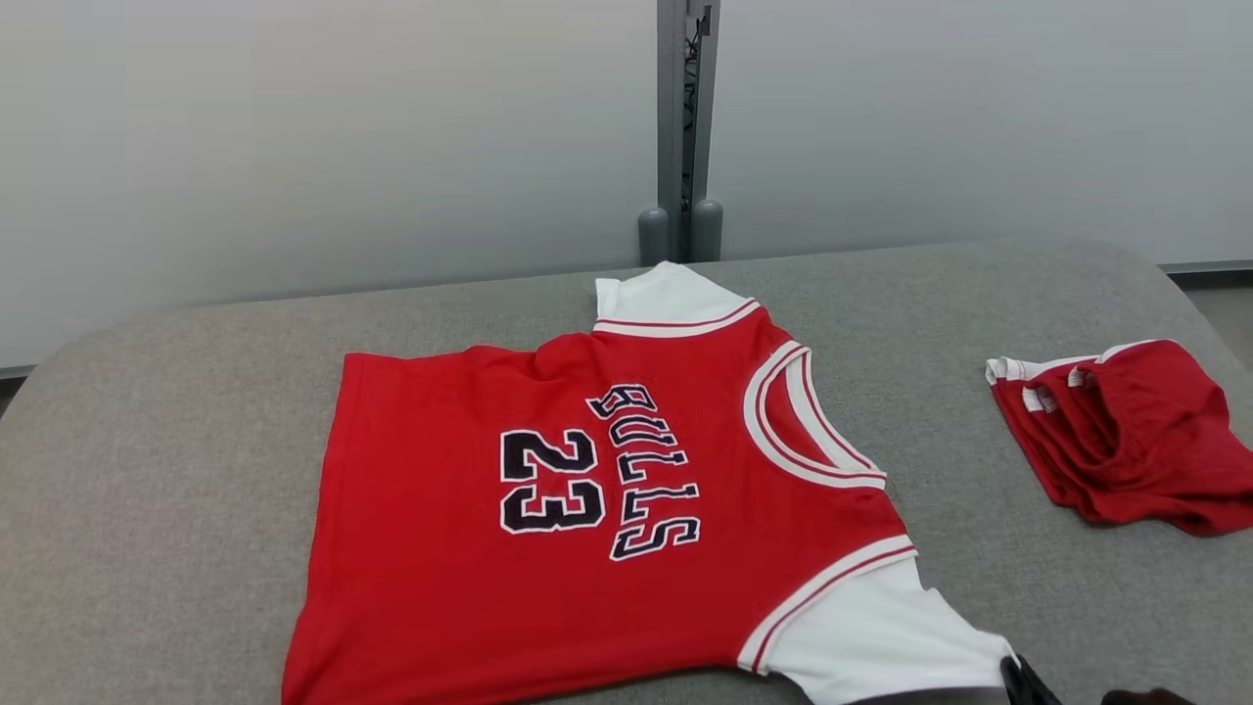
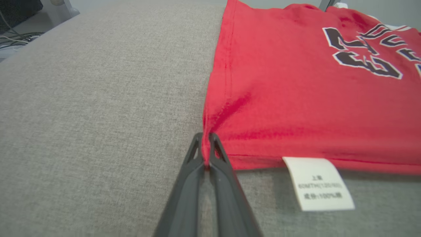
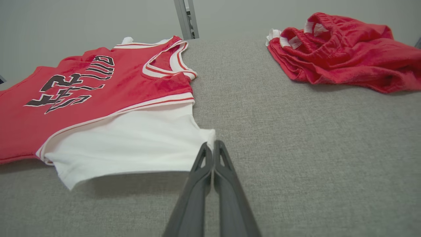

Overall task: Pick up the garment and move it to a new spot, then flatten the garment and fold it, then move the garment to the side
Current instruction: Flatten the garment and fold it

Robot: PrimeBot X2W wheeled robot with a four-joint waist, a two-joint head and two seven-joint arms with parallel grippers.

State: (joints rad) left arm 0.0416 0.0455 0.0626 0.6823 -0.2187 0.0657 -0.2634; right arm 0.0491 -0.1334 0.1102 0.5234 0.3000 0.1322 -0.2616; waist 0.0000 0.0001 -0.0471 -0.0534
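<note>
Red jersey lay on the tabletop, both jaws pinching its corners (hem, sleeve), probably to stretch it flat.

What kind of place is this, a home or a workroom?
Probably a lab or test room, not a home: a grey fabric-covered table, bare pale wall panels joined by a grey metal post, and loose cables on the floor.

You have bright, even light, seemingly from overhead. The white sleeve of the jersey casts a soft shadow on the grey table. The 2 wrist views bend at the edges; the care label print blurs.
</note>
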